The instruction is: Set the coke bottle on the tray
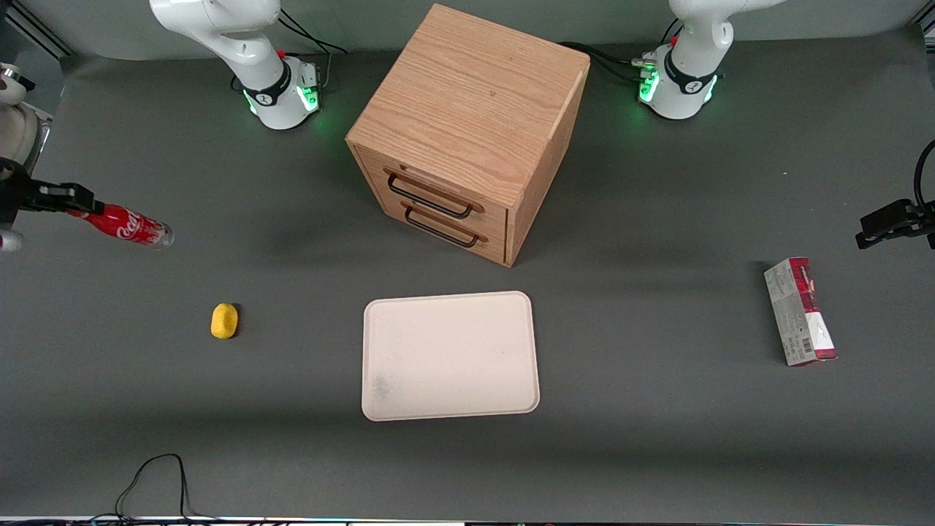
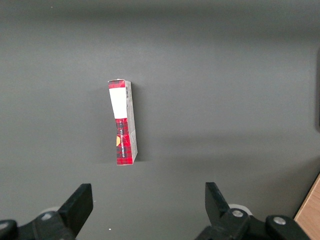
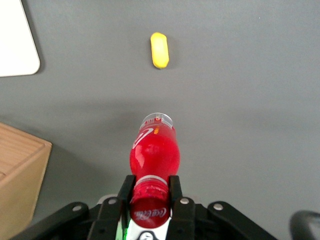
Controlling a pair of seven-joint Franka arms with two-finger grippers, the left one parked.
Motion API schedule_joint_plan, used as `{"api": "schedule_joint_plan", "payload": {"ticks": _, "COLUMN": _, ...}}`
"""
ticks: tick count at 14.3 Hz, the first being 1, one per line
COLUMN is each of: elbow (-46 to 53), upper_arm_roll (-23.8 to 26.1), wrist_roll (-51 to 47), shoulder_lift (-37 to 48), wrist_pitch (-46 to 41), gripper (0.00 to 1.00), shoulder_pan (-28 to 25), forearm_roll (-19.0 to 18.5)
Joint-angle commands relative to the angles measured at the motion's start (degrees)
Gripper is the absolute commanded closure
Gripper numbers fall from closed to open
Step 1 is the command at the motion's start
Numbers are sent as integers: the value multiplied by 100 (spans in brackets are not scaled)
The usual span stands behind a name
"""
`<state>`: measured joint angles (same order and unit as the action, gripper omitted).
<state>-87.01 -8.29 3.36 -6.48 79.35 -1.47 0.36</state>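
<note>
My right gripper [image 1: 71, 199] hangs above the table at the working arm's end, shut on the cap end of the coke bottle [image 1: 130, 226]. The small red bottle with white script points its clear base out and slightly down, clear of the table. In the right wrist view the two black fingers [image 3: 175, 192] clamp the red cap and neck of the coke bottle [image 3: 154, 152], with the gripper [image 3: 150, 192] closed around it. The cream-white tray [image 1: 450, 356] lies flat near the table's middle, in front of the drawers, with nothing on it; one corner of the tray [image 3: 17, 45] shows from the wrist.
A wooden drawer cabinet [image 1: 467, 131] stands farther from the front camera than the tray. A yellow oval lump [image 1: 224, 321] lies on the table between the bottle and the tray. A red-and-grey carton [image 1: 800, 312] lies toward the parked arm's end.
</note>
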Motion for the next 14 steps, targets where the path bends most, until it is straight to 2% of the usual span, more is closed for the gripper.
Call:
{"api": "schedule_joint_plan", "payload": {"ticks": 1, "elbow": 1368, "upper_arm_roll": 572, "wrist_roll": -1184, "shoulder_lift": -976, "wrist_pitch": -551, "gripper": 100, "shoulder_pan": -46, "forearm_roll": -54}}
{"api": "schedule_joint_plan", "payload": {"ticks": 7, "elbow": 2863, "upper_arm_roll": 2040, "wrist_roll": -3471, "shoulder_lift": -2304, "wrist_pitch": -614, "gripper": 100, "shoulder_pan": -107, "forearm_roll": -62}}
{"api": "schedule_joint_plan", "payload": {"ticks": 10, "elbow": 3067, "upper_arm_roll": 2113, "wrist_roll": -4096, "shoulder_lift": -2639, "wrist_pitch": -308, "gripper": 100, "shoulder_pan": -511, "forearm_roll": -71}}
{"api": "schedule_joint_plan", "payload": {"ticks": 14, "elbow": 3067, "upper_arm_roll": 2113, "wrist_roll": -4456, "shoulder_lift": -3078, "wrist_pitch": 368, "gripper": 100, "shoulder_pan": -784, "forearm_roll": -211}}
